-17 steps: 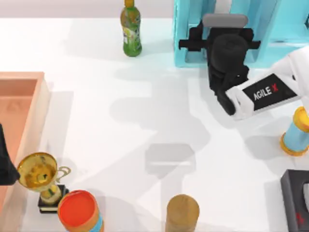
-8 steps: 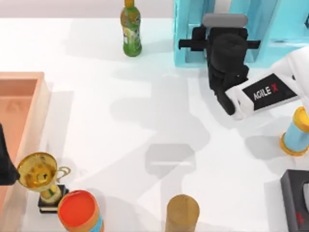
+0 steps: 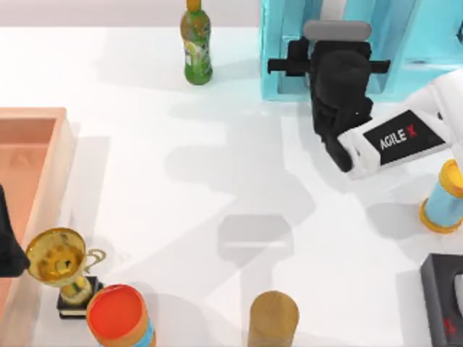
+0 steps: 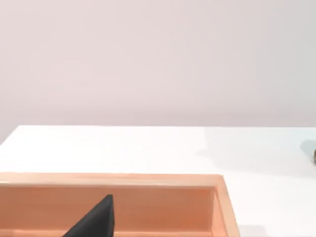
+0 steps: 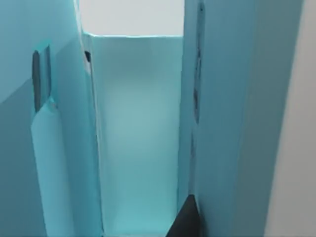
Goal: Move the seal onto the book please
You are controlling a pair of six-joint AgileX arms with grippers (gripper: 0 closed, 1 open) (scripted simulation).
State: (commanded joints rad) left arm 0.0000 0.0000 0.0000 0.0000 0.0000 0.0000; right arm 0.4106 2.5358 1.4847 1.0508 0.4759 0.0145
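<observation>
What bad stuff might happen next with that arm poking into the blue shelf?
1. The right gripper sits in a narrow compartment of the cyan shelf; the right wrist view shows walls close on both sides, so moving sideways may knock the shelf.
2. Backing out, the arm could swing into the yellow-and-blue spool standing beside it.
3. The left gripper is parked over the wooden tray, beside the gold trophy; a careless start might tip it.

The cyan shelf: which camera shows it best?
The right wrist view: the shelf shows from close up, with its cyan walls and an open compartment. The top view catches its lower part at the table's far edge, partly behind the right arm. The left wrist view faces a wooden tray.
</observation>
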